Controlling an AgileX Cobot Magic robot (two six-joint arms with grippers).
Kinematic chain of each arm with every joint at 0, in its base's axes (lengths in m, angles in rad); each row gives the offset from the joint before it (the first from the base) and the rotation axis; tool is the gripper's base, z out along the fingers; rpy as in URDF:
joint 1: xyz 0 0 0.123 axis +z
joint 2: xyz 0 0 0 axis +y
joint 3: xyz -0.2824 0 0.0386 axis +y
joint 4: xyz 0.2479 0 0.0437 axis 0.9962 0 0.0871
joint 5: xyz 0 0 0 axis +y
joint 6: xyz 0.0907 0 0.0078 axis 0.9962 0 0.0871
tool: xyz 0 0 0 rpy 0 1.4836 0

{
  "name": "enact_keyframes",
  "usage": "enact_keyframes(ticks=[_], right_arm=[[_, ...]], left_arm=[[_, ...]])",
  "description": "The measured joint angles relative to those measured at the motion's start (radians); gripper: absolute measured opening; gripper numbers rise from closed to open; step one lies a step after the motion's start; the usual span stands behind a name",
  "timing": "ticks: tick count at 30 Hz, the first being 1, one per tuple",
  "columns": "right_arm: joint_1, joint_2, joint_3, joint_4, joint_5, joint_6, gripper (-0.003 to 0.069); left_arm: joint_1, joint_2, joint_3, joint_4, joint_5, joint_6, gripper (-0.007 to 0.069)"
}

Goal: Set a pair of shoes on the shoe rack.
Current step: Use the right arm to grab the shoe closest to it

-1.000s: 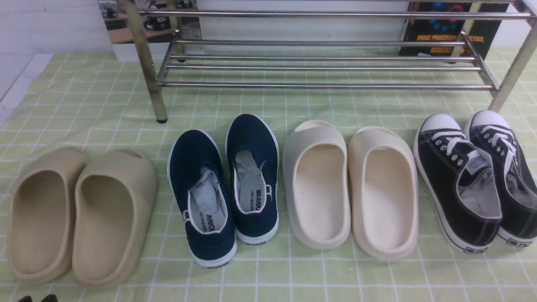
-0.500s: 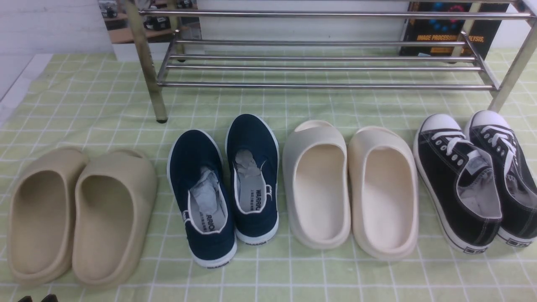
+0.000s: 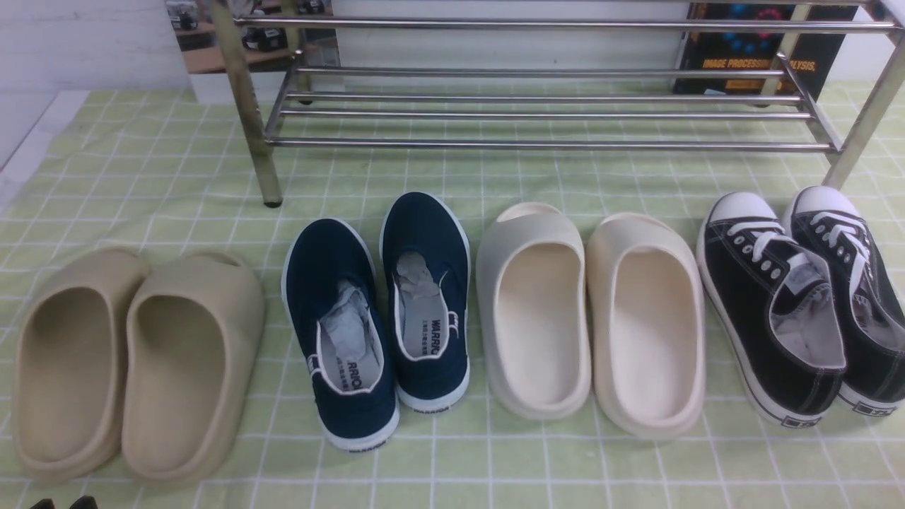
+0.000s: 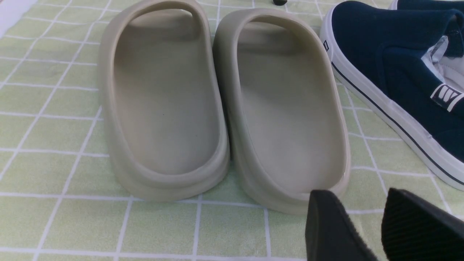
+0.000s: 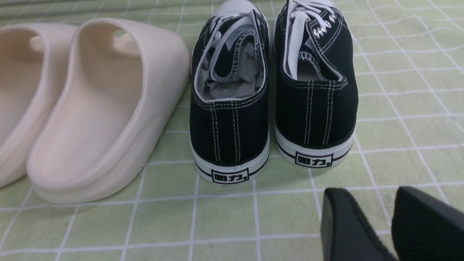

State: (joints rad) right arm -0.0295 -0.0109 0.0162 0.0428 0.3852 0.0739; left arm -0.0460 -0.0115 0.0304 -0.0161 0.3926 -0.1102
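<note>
The pair of shoes, two black canvas lace-up sneakers [image 3: 767, 304] with white toe caps, stands at the far right of the row, toes toward the shoe rack [image 3: 537, 145]. The chrome rack spans the back of the cloth and its rails are bare. In the right wrist view the sneakers' heels [image 5: 232, 123] face my right gripper [image 5: 368, 192], which hovers a short way behind them, open and holding nothing. My left gripper [image 4: 357, 194] is open and empty just behind the tan slides [image 4: 224, 105]. Only its tips [image 3: 62, 503] show at the front view's bottom edge.
From left to right on the green checked cloth [image 3: 495, 452] stand tan slides [image 3: 134, 360], navy slip-ons [image 3: 382, 311] and cream slides [image 3: 594, 318], the last close beside the sneakers. A dark printed box [image 3: 749, 49] stands behind the rack. The cloth ends at the far left.
</note>
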Motion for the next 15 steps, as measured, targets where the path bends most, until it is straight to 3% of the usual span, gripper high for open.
enact_keyframes(ticks=[11, 15], right_arm=[[0.0, 0.0, 0.0, -0.001, -0.013, 0.0, 0.0238], [0.0, 0.0, 0.01, -0.008, -0.144, 0.0, 0.0238]], left_arm=[[0.0, 0.0, 0.0, 0.0, 0.0, 0.0, 0.0239], [0.0, 0.0, 0.0, 0.0, 0.0, 0.0, 0.0239]])
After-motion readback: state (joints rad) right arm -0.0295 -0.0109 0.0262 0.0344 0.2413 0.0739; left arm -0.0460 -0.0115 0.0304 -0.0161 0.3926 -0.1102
